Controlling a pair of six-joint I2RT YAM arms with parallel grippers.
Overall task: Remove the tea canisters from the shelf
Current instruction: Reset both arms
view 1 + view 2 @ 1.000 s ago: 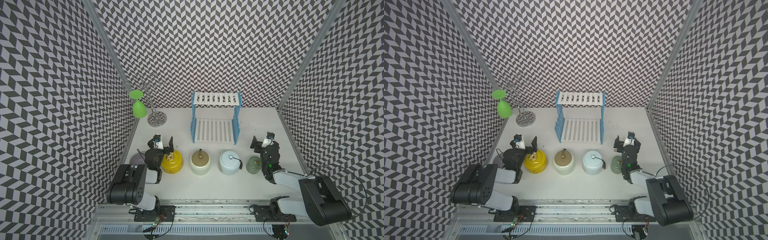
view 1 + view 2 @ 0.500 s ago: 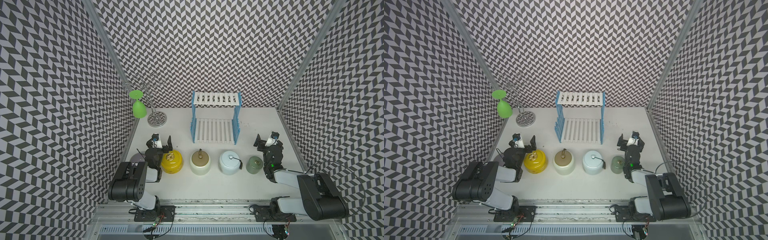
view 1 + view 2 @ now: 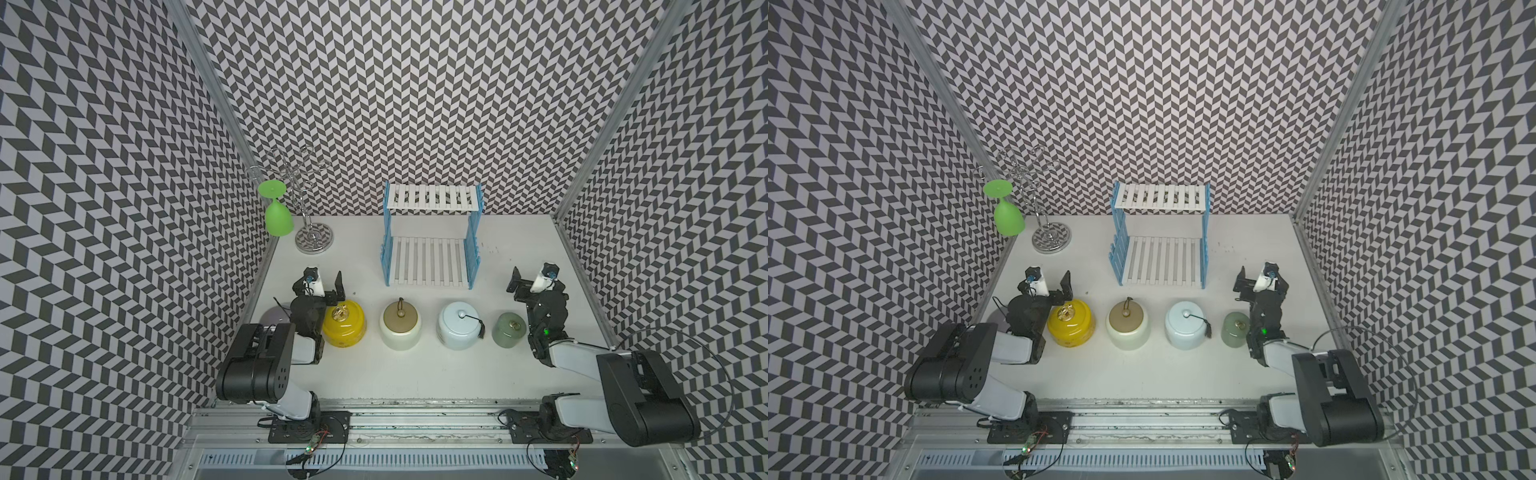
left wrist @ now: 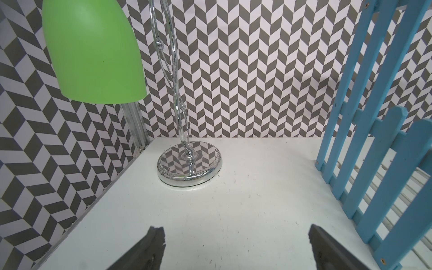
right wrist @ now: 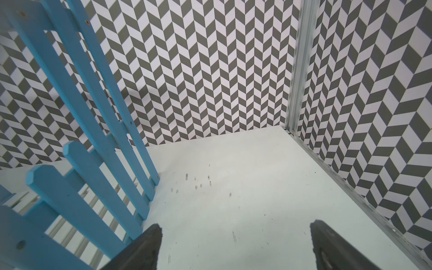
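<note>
Over the last second the right end effector (image 3: 534, 286) has drawn a little away from the sage green canister (image 3: 509, 330), toward the robot's right. The left end effector (image 3: 326, 289) has barely shifted and no jar has moved, so I judge the clearing done and the arms backing off. In both top views the shelf (image 3: 432, 257) has both tiers bare. All five jars stand in a row on the counter (image 3: 415, 374) in front of it: a greyish-purple one partly hidden by the left arm, the yellow canister (image 3: 344, 324), cream canister (image 3: 400, 326), pale blue canister (image 3: 459, 326), then the sage one. Every lid is on, so their contents are hidden. A green goblet (image 3: 277, 220) hangs upside down from the chrome stand (image 3: 314, 241), well apart from the jars. The left wrist view shows that arm's fingers (image 4: 149, 252) spread wide over bare counter with nothing between them, the stand's base and the shelf's blue side ahead. In the right wrist view the fingers (image 5: 145, 252) are equally wide and empty, with the shelf's side close by.
</note>
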